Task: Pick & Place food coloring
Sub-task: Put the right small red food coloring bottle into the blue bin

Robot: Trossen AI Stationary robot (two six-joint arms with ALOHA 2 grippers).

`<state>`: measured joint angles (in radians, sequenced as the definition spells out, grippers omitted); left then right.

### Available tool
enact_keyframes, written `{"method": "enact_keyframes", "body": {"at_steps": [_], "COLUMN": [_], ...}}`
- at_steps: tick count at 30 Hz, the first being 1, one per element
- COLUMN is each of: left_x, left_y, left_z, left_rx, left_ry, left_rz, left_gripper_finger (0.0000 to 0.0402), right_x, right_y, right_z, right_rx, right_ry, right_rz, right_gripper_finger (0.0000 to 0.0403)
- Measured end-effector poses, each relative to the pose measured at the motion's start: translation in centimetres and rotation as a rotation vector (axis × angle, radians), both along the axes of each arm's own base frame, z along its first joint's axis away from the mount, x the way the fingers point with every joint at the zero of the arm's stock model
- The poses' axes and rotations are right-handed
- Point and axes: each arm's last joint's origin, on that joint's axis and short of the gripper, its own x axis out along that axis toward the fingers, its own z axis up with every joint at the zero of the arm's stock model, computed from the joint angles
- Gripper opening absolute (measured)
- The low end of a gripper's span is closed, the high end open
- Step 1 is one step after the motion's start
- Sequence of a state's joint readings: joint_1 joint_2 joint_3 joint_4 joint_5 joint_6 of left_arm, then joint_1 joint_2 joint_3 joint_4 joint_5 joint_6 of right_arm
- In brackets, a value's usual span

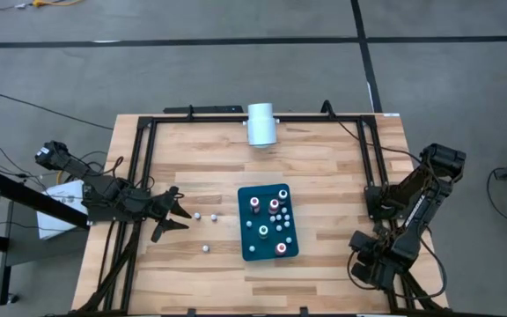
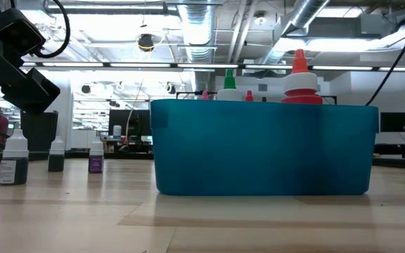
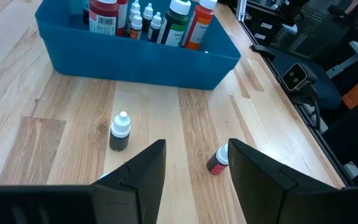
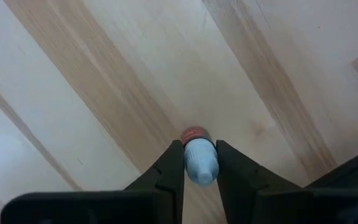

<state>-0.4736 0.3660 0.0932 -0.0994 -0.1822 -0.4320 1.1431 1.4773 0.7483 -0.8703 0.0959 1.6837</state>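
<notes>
your left gripper (image 1: 176, 216) hovers over the left part of the table (image 1: 192, 141), fingers parted about halfway and holding nothing. three small bottles (image 1: 205, 248) stand loose just past it — two at roughly 3 o'clock from the fingertips, one at about 4 o'clock. from the wrist, a dark-bodied bottle (image 3: 120, 131) stands upright with its long axis vertical, and a reddish bottle (image 3: 217, 160) stands close by the other finger, also upright. the left arm is plainly the nearer one to these.

further right, the teal bin (image 1: 268, 251) at table centre already carries several food coloring bottles (image 1: 255, 205), red and green tops up.

your right gripper (image 4: 200, 163) is down at the table's right edge, about 4 o'clock from the bin — fingers clamped on a small bottle with a pale cap and a reddish body (image 4: 199, 157), its long axis running out along the fingers. judged from that, the bin lies at about 10 o'clock from it, well apart.
</notes>
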Motion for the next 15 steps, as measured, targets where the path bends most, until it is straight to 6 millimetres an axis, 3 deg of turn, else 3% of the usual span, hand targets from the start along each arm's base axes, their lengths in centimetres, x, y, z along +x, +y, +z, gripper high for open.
{"method": "enact_keyframes", "body": {"at_steps": [8, 15], "left_x": [0.0, 0.0], "left_y": [0.0, 0.0], "left_z": [0.0, 0.0], "left_rx": [-0.001, -0.001], "left_ry": [0.000, 0.000], "left_rz": [0.001, 0.001], "left_gripper_finger": [0.0165, 0.0165], "right_x": [0.2, 0.3], "right_y": [-0.1, -0.8], "right_z": [0.6, 2.4], "right_rx": [0.045, 0.086], "right_ry": [-0.043, -0.202], "right_rz": [-0.077, -0.158], "right_gripper_finger": [0.0062, 0.0059]}}
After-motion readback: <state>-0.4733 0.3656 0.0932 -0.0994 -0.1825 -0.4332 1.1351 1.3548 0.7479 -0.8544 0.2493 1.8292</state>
